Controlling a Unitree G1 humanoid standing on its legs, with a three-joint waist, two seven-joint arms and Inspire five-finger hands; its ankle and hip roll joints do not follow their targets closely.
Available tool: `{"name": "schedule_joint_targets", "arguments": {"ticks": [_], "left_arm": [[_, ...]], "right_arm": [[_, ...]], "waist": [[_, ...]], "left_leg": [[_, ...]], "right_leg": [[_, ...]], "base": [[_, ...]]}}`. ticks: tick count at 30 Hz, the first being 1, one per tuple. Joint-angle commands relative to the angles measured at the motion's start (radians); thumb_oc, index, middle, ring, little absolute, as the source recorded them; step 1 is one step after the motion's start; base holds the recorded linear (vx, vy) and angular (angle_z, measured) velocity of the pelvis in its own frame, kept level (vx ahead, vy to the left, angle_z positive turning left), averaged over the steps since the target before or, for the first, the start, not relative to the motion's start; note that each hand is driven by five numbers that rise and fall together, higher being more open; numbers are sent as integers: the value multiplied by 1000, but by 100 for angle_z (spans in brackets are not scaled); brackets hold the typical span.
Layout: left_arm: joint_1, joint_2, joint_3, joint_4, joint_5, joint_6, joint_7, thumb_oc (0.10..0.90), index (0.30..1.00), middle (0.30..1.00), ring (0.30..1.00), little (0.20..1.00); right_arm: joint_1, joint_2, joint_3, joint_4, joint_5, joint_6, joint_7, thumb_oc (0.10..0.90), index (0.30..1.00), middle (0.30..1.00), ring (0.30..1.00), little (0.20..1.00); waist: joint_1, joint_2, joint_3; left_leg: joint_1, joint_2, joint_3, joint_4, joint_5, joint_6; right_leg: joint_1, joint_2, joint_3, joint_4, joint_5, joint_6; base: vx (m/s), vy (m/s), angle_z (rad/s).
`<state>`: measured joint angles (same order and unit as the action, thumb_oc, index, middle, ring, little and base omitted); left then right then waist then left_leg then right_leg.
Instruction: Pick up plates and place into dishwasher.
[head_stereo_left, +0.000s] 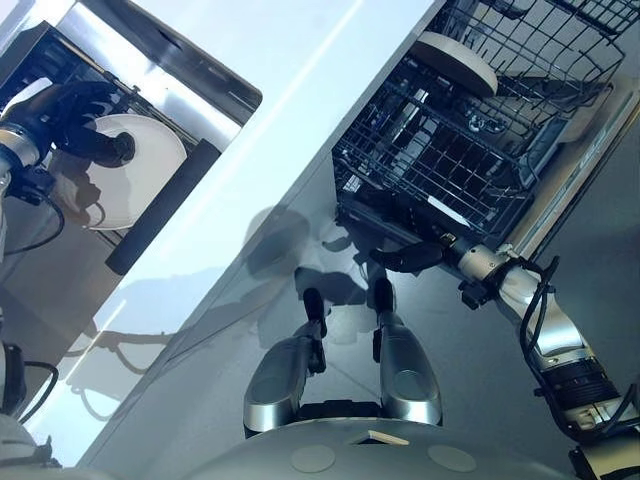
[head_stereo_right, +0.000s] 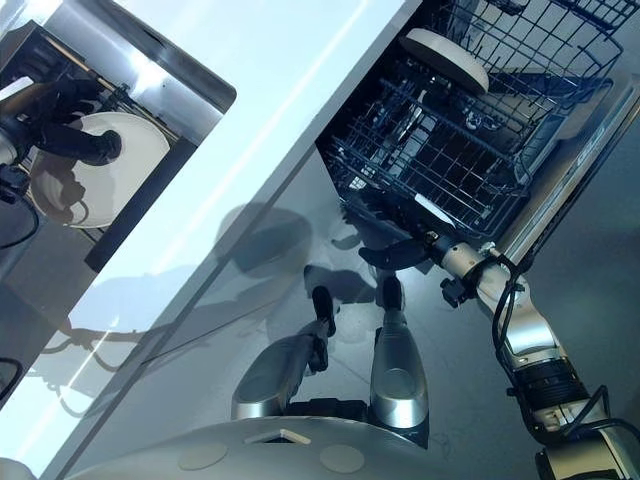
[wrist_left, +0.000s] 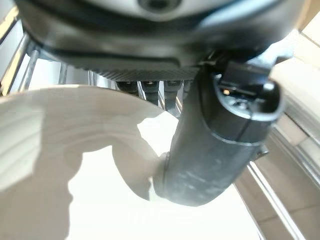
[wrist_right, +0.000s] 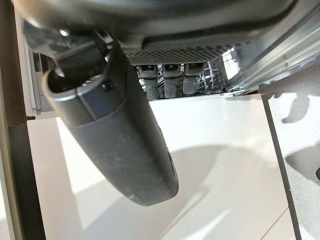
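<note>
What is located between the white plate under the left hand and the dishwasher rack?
In the left eye view, a wide white countertop runs diagonally between the plate under the left hand and the dishwasher rack; that stretch is bare.

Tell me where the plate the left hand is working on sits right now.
The plate lies at the eye views' left, in the rack beside the white counter, with the left hand open over it.

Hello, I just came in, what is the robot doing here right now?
The robot is moving plates into a dishwasher. Its left hand is open over a white plate in the sink area, thumb pressed on the plate's face. Its right hand rests at the front edge of the pulled-out dishwasher rack. Another plate already stands in the rack.
</note>
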<state>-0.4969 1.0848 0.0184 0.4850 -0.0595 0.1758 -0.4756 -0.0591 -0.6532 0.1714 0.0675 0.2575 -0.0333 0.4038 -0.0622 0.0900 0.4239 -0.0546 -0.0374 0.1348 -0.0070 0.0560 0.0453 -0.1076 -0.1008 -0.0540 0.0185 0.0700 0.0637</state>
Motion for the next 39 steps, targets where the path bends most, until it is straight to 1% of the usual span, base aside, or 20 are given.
{"name": "schedule_joint_targets", "arguments": {"ticks": [1, 5, 10, 13, 14, 15, 16, 18, 19, 23, 24, 25, 26, 28, 33, 38, 39], "left_arm": [[202, 14, 23, 47, -3, 0, -75, 800, 900, 900, 900, 900], [257, -3, 74, 12, -32, -46, -86, 800, 900, 900, 900, 900], [304, -30, 106, -31, -41, -58, -94, 800, 900, 900, 900, 900], [320, -46, 119, -49, -56, -82, -60, 800, 900, 900, 900, 900], [322, -49, 123, -52, -63, -94, -45, 729, 839, 839, 839, 829], [323, -51, 128, -56, -84, -110, -18, 641, 764, 764, 764, 741], [320, -63, 138, -68, -85, -131, 29, 418, 573, 573, 573, 518], [312, -75, 152, -79, -83, -154, 121, 287, 460, 460, 460, 387], [306, -81, 164, -86, -73, -172, 172, 100, 300, 300, 300, 200], [293, -77, 195, -123, -64, -235, 326, 100, 300, 300, 300, 200], [293, -77, 199, -128, -63, -230, 335, 100, 300, 300, 300, 200], [282, -71, 211, -151, -72, -243, 413, 100, 300, 300, 300, 200], [277, -67, 215, -161, -73, -240, 439, 100, 300, 300, 300, 200], [267, -58, 216, -156, -89, -248, 447, 100, 300, 300, 300, 200], [232, -29, 211, -154, -128, -240, 454, 100, 300, 300, 300, 200], [205, -2, 200, -144, -186, -247, 448, 100, 300, 300, 300, 200], [203, -1, 200, -149, -187, -254, 456, 100, 300, 300, 300, 200]], "right_arm": [[-36, -15, -114, -83, 86, -60, -25, 800, 900, 900, 900, 900], [-18, -1, -133, -74, 84, -66, -17, 800, 900, 900, 900, 900], [-5, 15, -143, -69, 86, -73, -10, 800, 900, 900, 900, 900], [-1, 27, -137, -61, 82, -73, -4, 800, 900, 900, 900, 900], [0, 31, -134, -58, 83, -72, -4, 800, 900, 900, 900, 900], [1, 36, -131, -54, 81, -72, -4, 800, 900, 900, 900, 900], [2, 44, -128, -48, 77, -70, -5, 800, 900, 900, 900, 900], [3, 57, -123, -31, 71, -75, -5, 800, 900, 900, 900, 900], [6, 67, -120, -21, 69, -79, -4, 800, 900, 900, 900, 900], [19, 84, -119, 0, 65, -97, 3, 800, 900, 900, 900, 900], [20, 86, -119, 2, 64, -99, 4, 800, 900, 900, 900, 900], [29, 95, -114, 14, 59, -113, 2, 800, 900, 900, 900, 900], [32, 100, -112, 21, 55, -120, 4, 800, 900, 900, 900, 900], [34, 98, -107, 24, 56, -127, 3, 800, 900, 900, 900, 900], [51, 108, -91, 30, 46, -152, -8, 800, 900, 900, 900, 900], [67, 111, -86, 23, 54, -160, -22, 800, 900, 900, 900, 900], [71, 112, -86, 22, 56, -172, -36, 800, 900, 900, 900, 900]], "waist": [[33, 12, -99], [43, 9, -125], [54, 2, -161], [60, -3, -179], [61, -4, -183], [62, -6, -187], [65, -9, -193], [68, -13, -202], [69, -16, -207], [72, -21, -218], [72, -21, -218], [71, -22, -224], [69, -22, -225], [68, -21, -225], [61, -20, -225], [58, -24, -228], [58, -25, -229]], "left_leg": [[-5, -72, -54, 55, -124, 33], [19, -72, -68, 43, -127, 35], [47, -73, -81, 32, -133, 38], [63, -72, -86, 25, -137, 39], [67, -71, -87, 24, -138, 38], [69, -71, -88, 23, -138, 38], [74, -70, -90, 21, -140, 39], [80, -70, -93, 16, -141, 39], [85, -68, -95, 12, -141, 38], [93, -64, -98, -4, -136, 33], [94, -63, -98, -6, -135, 33], [97, -61, -99, -19, -130, 31], [99, -60, -99, -23, -130, 31], [100, -58, -99, -27, -127, 30], [102, -50, -94, -31, -127, 29], [106, -46, -92, -31, -128, 28], [108, -45, -93, -32, -127, 27]], "right_leg": [[-61, -14, -11, 136, -87, 61], [-40, -15, -24, 138, -97, 65], [-16, -14, -36, 136, -106, 72], [-1, -14, -45, 131, -113, 75], [3, -14, -48, 131, -115, 76], [6, -14, -49, 130, -115, 77], [12, -12, -52, 127, -121, 78], [19, -11, -56, 122, -127, 80], [25, -9, -60, 119, -131, 81], [38, -6, -66, 106, -135, 79], [39, -6, -66, 105, -135, 78], [41, -4, -68, 98, -135, 78], [40, -2, -67, 99, -137, 77], [39, -1, -67, 100, -138, 77], [40, 5, -66, 103, -144, 73], [50, 13, -63, 97, -147, 72], [53, 14, -64, 95, -148, 71]], "base": [[40, -56, 8], [22, -65, 11], [31, -68, 9], [37, -78, 4], [34, -73, -1], [37, -77, -1], [33, -75, 1], [35, -72, 6], [36, -70, 2], [20, -59, 0], [13, -62, 3], [7, -55, 3], [3, -53, 2], [-5, -11, 2], [-11, -32, 3], [-1, -46, 0], [0, -56, 2]]}}
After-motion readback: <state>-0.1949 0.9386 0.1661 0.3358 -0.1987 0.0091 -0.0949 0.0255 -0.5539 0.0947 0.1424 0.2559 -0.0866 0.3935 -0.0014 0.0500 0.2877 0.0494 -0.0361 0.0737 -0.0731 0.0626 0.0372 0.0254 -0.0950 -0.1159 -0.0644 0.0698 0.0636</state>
